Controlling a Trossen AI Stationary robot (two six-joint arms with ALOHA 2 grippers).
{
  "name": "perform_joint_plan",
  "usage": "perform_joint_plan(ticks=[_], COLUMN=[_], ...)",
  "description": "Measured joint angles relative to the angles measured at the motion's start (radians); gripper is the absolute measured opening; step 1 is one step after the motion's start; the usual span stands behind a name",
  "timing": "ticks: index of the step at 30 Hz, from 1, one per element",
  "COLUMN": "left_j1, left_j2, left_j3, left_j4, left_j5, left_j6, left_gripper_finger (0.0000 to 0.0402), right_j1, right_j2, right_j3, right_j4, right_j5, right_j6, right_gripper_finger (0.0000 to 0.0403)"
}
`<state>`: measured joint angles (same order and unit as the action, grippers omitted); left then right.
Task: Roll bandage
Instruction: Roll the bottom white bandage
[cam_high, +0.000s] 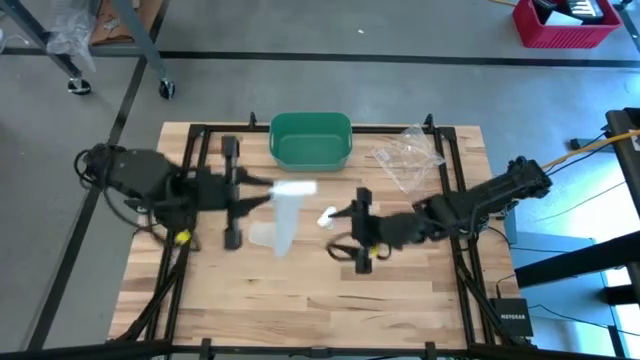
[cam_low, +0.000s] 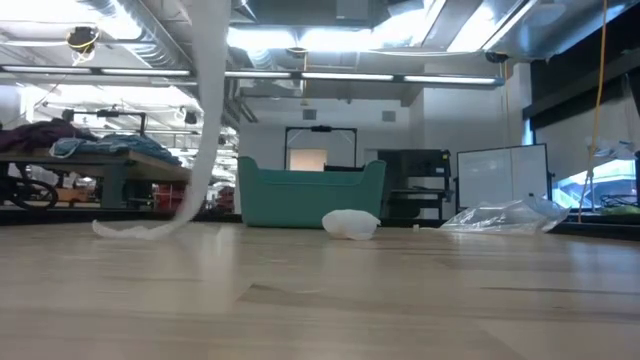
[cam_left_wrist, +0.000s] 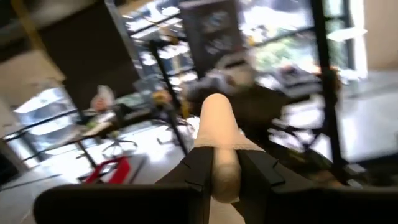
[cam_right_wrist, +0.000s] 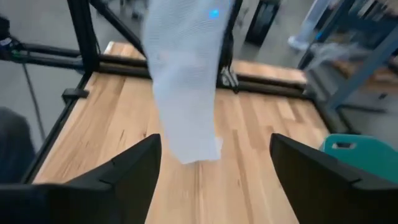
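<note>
The left gripper (cam_high: 262, 192) is clamped on the rolled end of the bandage (cam_high: 285, 215), holding it up over the middle of the tabletop (cam_high: 300, 300), a little toward the far edge; in the left wrist view the roll (cam_left_wrist: 219, 140) sits squeezed between the two dark fingers (cam_left_wrist: 199, 171). From there the loose strip hangs down and its tail lies crumpled on the wood (the low view shows it trailing away along the surface). The right gripper (cam_high: 345, 228) hovers just beside the hanging strip, nearer the right edge, its jaws spread wide with nothing in them; its own camera looks between its fingers (cam_right_wrist: 134, 168) at the strip (cam_right_wrist: 183, 81).

The main risk, as I judge it, is the free length: it is limp and unsupported, so it may twist or swing as the roll is turned, and the winding would go on skewed or loose. If the right gripper closes too early or off-centre, it may miss the strip or pinch only an edge and bunch it. Pulling hard against the left grip could drag the roll out of those fingers. A small white wad (cam_high: 327, 215) lies near the right gripper, with a green bin (cam_high: 311, 140) and a clear plastic bag (cam_high: 408, 157) toward the far edge; the tail could snag the wad.
</note>
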<state>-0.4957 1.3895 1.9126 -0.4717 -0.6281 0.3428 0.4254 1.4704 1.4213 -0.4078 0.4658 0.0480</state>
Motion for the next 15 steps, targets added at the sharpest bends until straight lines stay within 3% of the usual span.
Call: perform_joint_plan(ticks=[7, 15], left_j1=[0.109, 0.141], left_j2=[0.003, 0.002], left_j3=[-0.118, -0.126], left_j4=[0.196, 0.196], left_j5=[-0.071, -0.071], left_j6=[0.031, 0.053], left_gripper_finger=[0.0045, 0.0045], right_j1=[0.01, -0.09], right_j2=[-0.016, -0.018], right_j3=[-0.244, -0.282], right_j4=[0.43, 0.524], right_j5=[0.107, 0.024], right_j6=[-0.065, -0.137], right_gripper_finger=[0.0303, 0.0303])
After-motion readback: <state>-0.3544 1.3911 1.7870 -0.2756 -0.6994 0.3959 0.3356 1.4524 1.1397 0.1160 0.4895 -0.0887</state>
